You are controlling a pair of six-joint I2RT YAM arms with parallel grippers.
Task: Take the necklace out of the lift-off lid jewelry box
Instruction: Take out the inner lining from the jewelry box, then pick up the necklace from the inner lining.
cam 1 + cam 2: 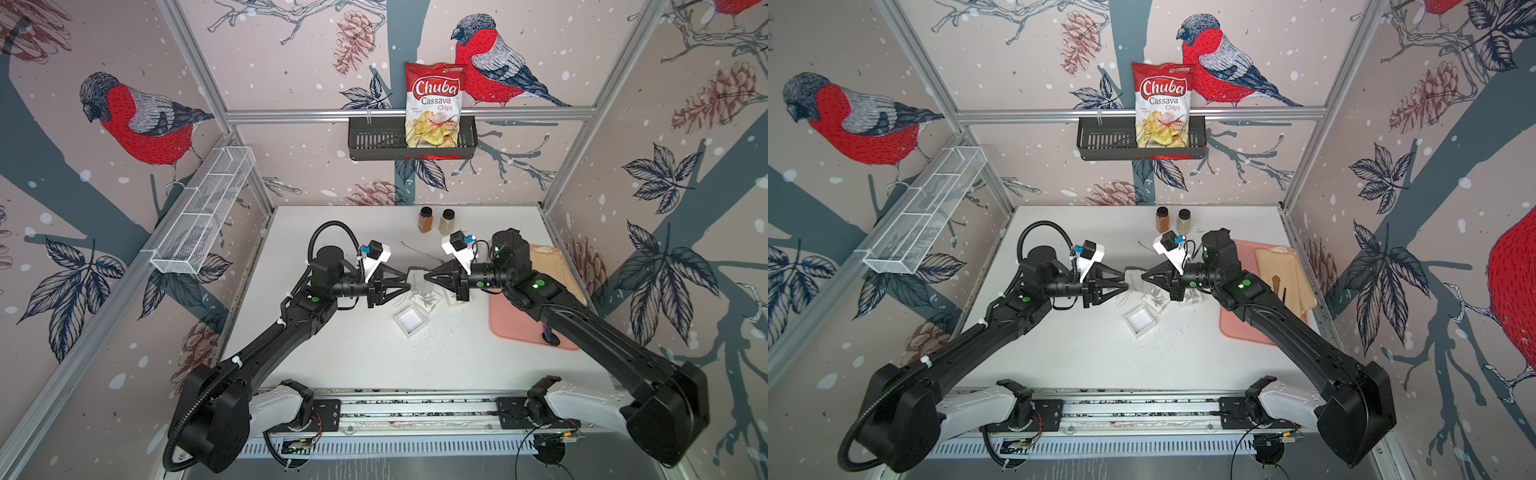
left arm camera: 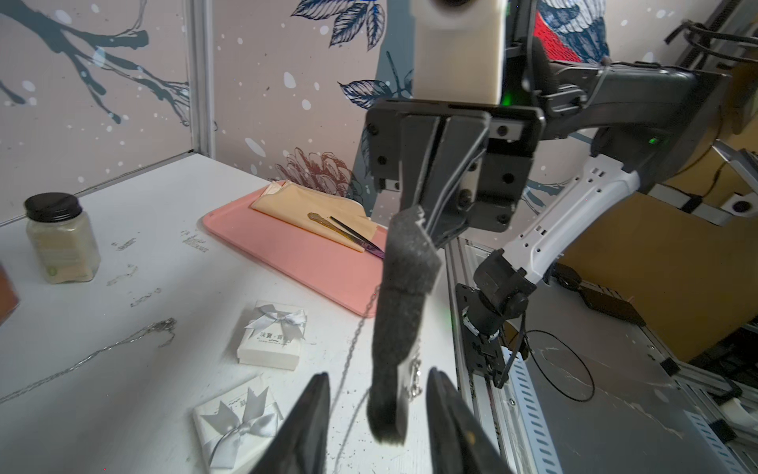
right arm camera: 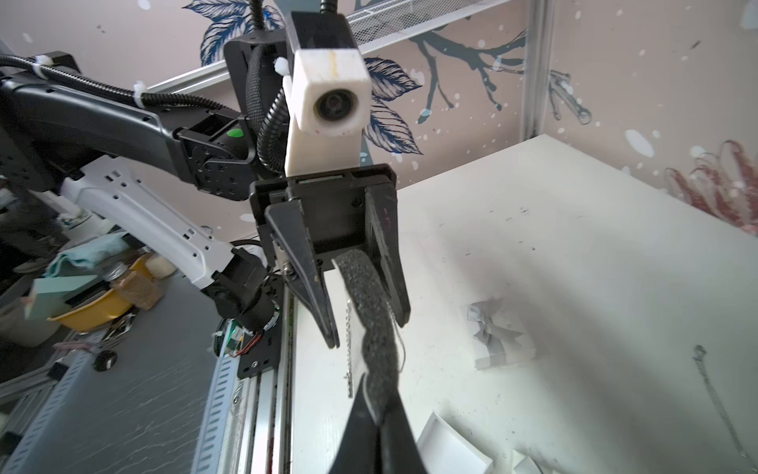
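right gripper (image 1: 424, 277): pinched shut on grey foam pad (image 2: 404, 287) | left gripper (image 1: 408, 281): jaws parted around pad's other end | necklace (image 3: 349, 349): dangling from pad, above table (image 1: 353, 353) | open jewelry box (image 1: 411, 319): 6 o'clock of gripper tips, on table

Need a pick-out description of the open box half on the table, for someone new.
Start at the white table, mid-span, where the left claw and right claw meet at a grey foam pad. Just toward the arm bases from there lies the open box half. Unlike the bow-topped boxes beside it, it is a bare white square tray, no ribbon.
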